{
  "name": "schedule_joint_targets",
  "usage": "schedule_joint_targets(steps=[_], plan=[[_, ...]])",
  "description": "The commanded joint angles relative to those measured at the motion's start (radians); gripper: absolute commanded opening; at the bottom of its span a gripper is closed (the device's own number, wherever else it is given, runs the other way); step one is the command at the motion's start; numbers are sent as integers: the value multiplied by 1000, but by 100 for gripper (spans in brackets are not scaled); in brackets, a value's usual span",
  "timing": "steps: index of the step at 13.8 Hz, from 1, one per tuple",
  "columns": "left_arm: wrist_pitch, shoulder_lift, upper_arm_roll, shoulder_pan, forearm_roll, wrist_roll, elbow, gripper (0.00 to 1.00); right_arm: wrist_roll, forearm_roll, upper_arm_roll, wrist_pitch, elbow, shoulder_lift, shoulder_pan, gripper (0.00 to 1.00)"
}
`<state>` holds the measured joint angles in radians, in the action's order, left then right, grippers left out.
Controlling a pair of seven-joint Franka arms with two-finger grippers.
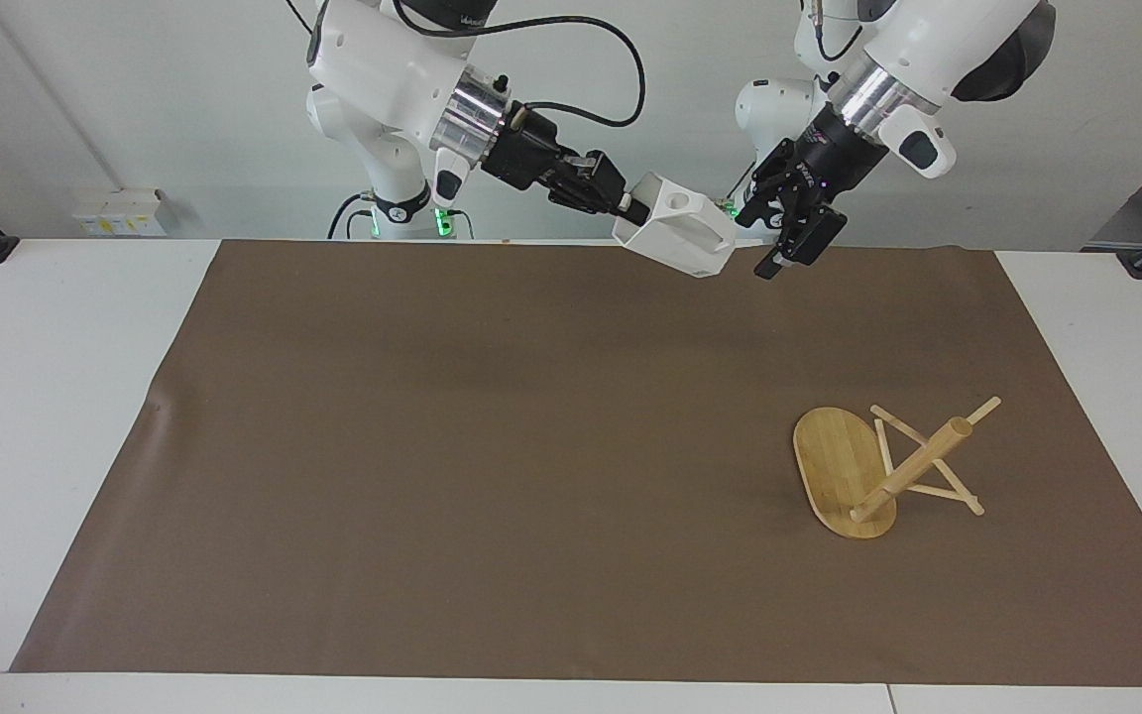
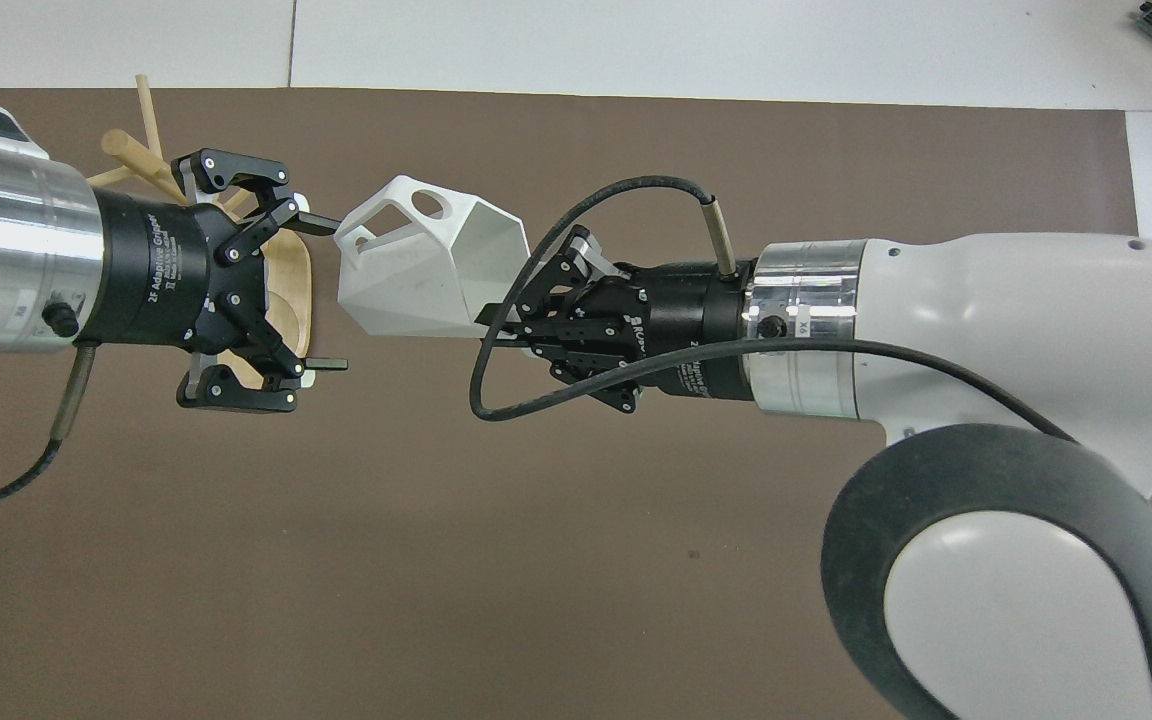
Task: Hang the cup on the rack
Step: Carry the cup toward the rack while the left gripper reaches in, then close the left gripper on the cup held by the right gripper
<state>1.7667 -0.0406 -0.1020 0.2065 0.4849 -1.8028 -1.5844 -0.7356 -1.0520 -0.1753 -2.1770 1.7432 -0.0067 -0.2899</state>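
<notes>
Facing view. Right gripper [image 1: 628,205] is up in the air over the middle part of the brown mat [image 1: 492,446]. Its fingers are pinched on the rim wall of the white cup [image 1: 675,236]. The cup hangs tipped on its side, the round hole in its handle turned upward. Left gripper [image 1: 786,248] hangs just beside the cup, toward the left arm's end of the table, also over the mat. Its jaws stand wide apart with nothing in them, and a small gap shows between its fingertips and the cup. The wooden rack [image 1: 883,468] stands upright on the mat, well apart from the cup and toward the left arm's end. Its oval base lies flat, its post stands up, and its thin pegs stick out above the mat.

Overhead view. The right gripper [image 2: 496,325] comes in from the right arm's side, fingers clamped on the cup's [image 2: 426,265] open end. The cup's handle end points at the left gripper [image 2: 321,292]. The left gripper's two fingertips are spread wide, one level with the handle's top corner, the other lower than the cup's body. Whether the upper tip touches the cup cannot be told here. The rack [image 2: 288,290] shows partly under the left gripper, its post and pegs poking out farther from the robots than the cup.
</notes>
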Motion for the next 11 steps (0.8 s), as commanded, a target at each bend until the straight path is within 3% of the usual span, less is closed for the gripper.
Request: schedule_joint_targets(steps=[1,11], plan=[[-105,76,-4,-7,24,-13,66,100,19,-29,-3,6,29,-26,6,0],[-171,130,10,-39,150,-20,124,100,36,-29,-3,20,36,-29,6,0]])
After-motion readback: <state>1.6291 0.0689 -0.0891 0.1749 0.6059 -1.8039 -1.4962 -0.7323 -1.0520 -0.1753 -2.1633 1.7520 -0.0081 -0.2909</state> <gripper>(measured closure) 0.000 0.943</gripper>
